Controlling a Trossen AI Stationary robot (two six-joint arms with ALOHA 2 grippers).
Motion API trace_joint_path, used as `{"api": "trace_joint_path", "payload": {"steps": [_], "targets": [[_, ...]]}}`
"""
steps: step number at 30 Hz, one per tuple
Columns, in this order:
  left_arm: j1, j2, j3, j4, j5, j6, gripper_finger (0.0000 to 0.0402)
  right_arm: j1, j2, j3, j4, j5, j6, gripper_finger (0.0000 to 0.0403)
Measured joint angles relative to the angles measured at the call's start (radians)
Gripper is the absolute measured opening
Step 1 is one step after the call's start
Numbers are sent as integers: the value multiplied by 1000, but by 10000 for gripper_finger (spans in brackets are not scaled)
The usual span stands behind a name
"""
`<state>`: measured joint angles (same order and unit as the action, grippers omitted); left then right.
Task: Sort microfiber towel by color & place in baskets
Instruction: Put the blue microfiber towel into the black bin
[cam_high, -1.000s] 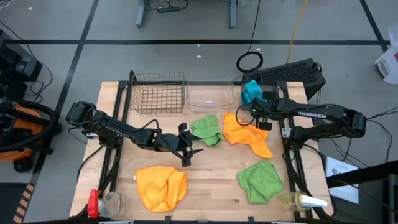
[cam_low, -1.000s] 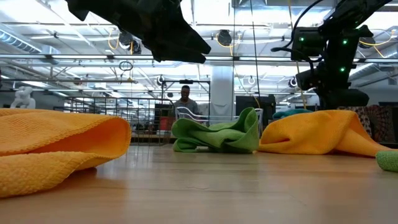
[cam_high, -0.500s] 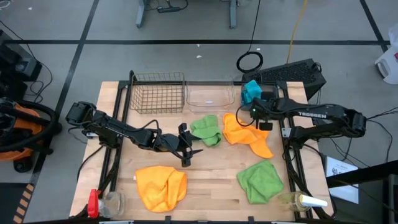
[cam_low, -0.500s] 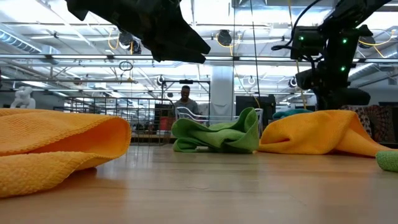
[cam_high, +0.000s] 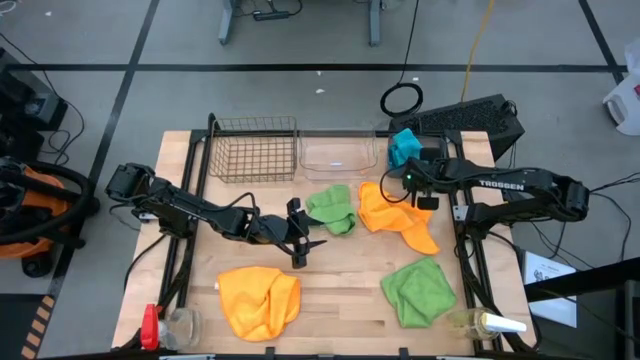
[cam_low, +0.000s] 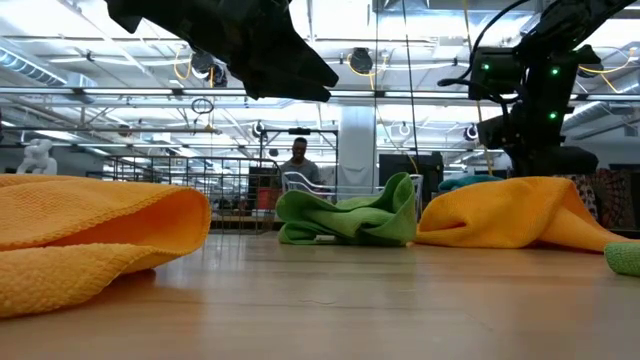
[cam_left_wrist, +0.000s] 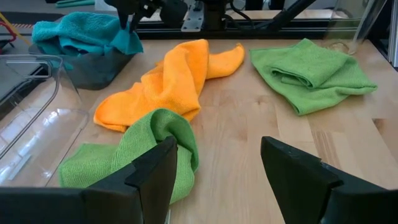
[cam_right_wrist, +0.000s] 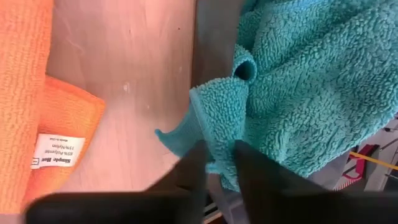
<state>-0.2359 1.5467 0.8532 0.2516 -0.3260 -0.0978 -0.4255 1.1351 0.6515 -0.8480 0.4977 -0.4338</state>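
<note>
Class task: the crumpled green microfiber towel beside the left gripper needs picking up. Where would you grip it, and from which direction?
Grip the raised fold of the crumpled green microfiber towel, which humps up nearest the open left gripper. Come in level from that gripper's side: the ridge stands proud of the wooden table, so the fingers can probably straddle it.

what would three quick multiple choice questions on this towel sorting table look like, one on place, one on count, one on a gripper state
1. Where is the teal towel?
A. in the wire-mesh basket
B. in the dark grey tub
C. at the table's near edge

2. How many orange towels lie on the table?
A. one
B. two
C. three

3. How is the left gripper?
A. open, holding nothing
B. shut on a green towel
C. shut on an orange towel

Answers: 1 B, the left wrist view shows it heaped in the dark grey tub, with the right gripper shut on a fold of it. 2 B, one at the front, one near the middle. 3 A, its fingers stand apart over bare wood.
</note>
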Motion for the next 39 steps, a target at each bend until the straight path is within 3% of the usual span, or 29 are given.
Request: {"api": "trace_joint_path", "payload": {"steps": [3, 14, 18, 25, 29, 33, 39], "targets": [[0, 0, 0, 0, 0, 0, 238, 0, 0, 0, -1, -6, 1, 9], [0, 0, 0, 0, 0, 0, 238, 1, 0, 0, -1, -29, 23, 5], [0, 0, 0, 0, 0, 0, 238, 1, 0, 0, -1, -32, 25, 37], [0, 0, 0, 0, 0, 1, 238, 1, 4, 0, 11, -25, 24, 148], [0, 0, 0, 0, 0, 1, 238, 0, 33, 0, 11, -26, 22, 170], [0, 0, 0, 1, 0, 1, 238, -1, 83, 1, 14, -25, 22, 141], [0, 0, 0, 1, 0, 1, 238, -7, 132, 1, 29, -23, 29, 48]]}}
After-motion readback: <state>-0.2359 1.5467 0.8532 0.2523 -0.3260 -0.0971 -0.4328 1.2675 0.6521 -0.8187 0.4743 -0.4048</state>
